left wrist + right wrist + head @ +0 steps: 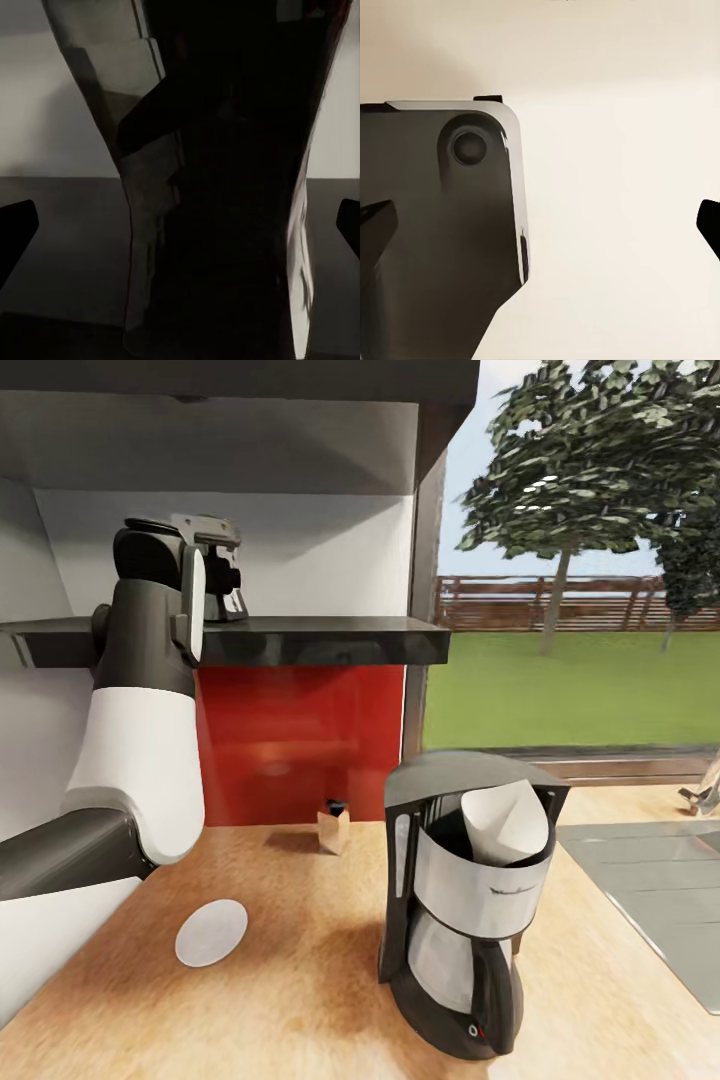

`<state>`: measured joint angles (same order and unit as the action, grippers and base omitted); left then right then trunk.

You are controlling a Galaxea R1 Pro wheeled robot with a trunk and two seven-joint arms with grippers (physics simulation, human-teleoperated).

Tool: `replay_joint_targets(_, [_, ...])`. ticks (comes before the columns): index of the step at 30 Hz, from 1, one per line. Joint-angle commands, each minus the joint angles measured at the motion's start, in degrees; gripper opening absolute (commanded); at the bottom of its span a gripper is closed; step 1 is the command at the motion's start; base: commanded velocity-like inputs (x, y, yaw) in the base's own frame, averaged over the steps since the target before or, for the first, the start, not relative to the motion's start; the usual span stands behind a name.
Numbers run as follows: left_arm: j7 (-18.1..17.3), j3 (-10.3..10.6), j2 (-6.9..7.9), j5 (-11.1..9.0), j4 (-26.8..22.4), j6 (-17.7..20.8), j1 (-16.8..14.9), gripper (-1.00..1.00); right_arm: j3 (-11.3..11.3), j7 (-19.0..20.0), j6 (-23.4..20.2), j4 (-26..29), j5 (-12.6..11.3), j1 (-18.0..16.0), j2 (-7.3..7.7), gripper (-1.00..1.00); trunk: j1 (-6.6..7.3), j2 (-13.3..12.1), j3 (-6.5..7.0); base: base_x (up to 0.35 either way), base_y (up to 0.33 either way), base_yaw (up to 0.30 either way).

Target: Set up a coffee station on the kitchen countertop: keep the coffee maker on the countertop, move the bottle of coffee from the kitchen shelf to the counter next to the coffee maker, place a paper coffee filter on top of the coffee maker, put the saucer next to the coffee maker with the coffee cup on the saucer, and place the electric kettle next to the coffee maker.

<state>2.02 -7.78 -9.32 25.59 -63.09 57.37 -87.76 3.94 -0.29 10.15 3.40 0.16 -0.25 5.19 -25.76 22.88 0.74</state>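
While left gripper (228,600) spread at kitchen shelf (330,640) | right gripper (540,225) spread.

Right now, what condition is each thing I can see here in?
coffee maker: upright on the countertop.
paper coffee filter: sitting in the coffee maker's top.
saucer: flat on the countertop, nothing on it.
left gripper: raised to the shelf, open around a dark object.
right gripper: open, holding nothing.

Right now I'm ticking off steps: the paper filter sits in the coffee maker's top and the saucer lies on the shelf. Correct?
Not quite. The head view shows the saucer lying on the countertop, left of the coffee maker, not on the shelf. The paper filter does sit in its top.
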Motion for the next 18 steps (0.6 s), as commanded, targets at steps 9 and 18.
replay_joint_targets(9, [0.2, -0.2, 0.02, -0.2, 0.0, 0.1, 0.2, 1.0, 0.4, 0.0, 0.2, -0.1, 0.0, 0.0, -0.01, 1.0, -0.03, 0.0, -0.02, 0.047, 0.0, 0.0])
replay_joint_targets(18, [0.2, -0.3, 0.13, -0.2, 0.0, 0.1, 0.3, 1.0, 0.4, 0.0, 0.2, -0.1, 0.0, 0.0, -0.01, 1.0, -0.03, 0.0, -0.02, 0.065, 0.0, 0.0])
